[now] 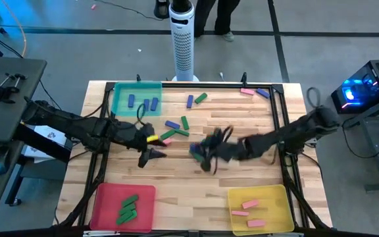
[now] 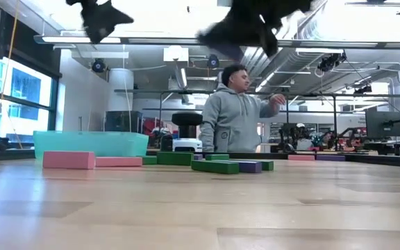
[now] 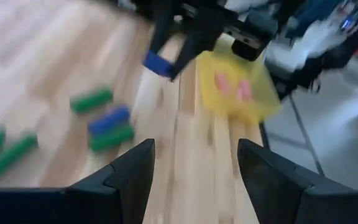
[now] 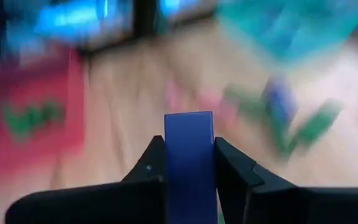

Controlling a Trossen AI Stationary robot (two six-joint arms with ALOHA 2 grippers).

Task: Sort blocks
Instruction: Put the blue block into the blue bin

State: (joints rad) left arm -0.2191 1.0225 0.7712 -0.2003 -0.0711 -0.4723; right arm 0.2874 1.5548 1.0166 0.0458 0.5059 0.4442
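Trays nearest me already hold sorted blocks: green ones in the red tray [image 1: 104, 197], pink in the yellow tray [image 1: 278, 197]. Past them, mid-table, the right gripper [image 1: 202, 155] is clenched on a blue block [image 4: 189, 163] whose long axis runs straight out between the fingers. The left gripper [image 1: 151, 150] hangs alongside, spread and empty. Farther on, several loose blocks lie unsorted short of the teal tray [image 1: 120, 89].

The wooden table [image 1: 176, 191] carries 3 trays: a teal tray [image 1: 120, 105] at its far left corner, a red tray [image 1: 107, 197] at its near left corner and a yellow tray [image 1: 275, 201] toward its near right corner. Past the far edge stands a white perforated tower [image 1: 182, 39]. A person in a grey hoodie [image 2: 231, 118] stands beyond the table.
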